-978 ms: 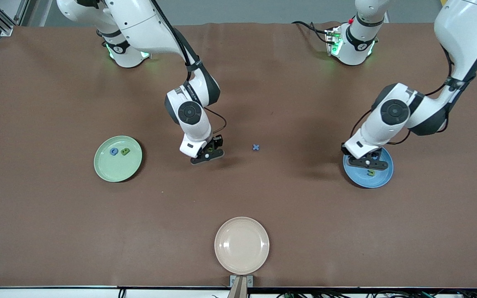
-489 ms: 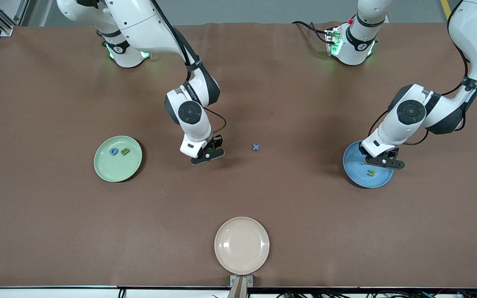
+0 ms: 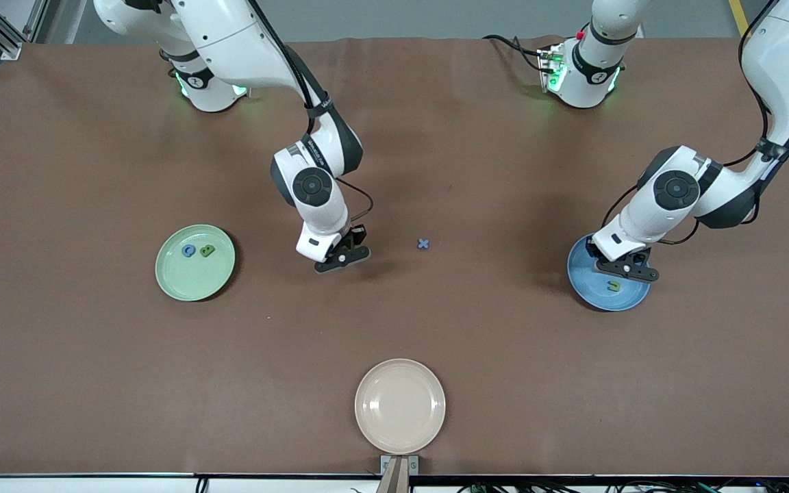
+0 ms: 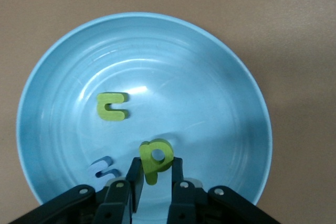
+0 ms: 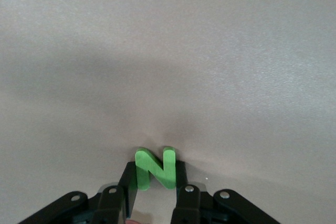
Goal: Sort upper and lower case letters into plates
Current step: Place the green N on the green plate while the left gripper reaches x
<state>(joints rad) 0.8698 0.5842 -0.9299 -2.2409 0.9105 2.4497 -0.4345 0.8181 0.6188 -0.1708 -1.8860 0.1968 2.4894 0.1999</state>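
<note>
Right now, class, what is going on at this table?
The right gripper has its fingers shut on a green N, low over the bare table. The left gripper holds a green p over the blue plate, where a green n already lies. Two letters sit in the green plate.

The pale green plate (image 3: 195, 263) lies flat toward the right arm's end, holding two letters. The blue plate (image 3: 624, 296) lies flat toward the left arm's end, a yellow-green letter (image 4: 111, 106) inside.
</note>
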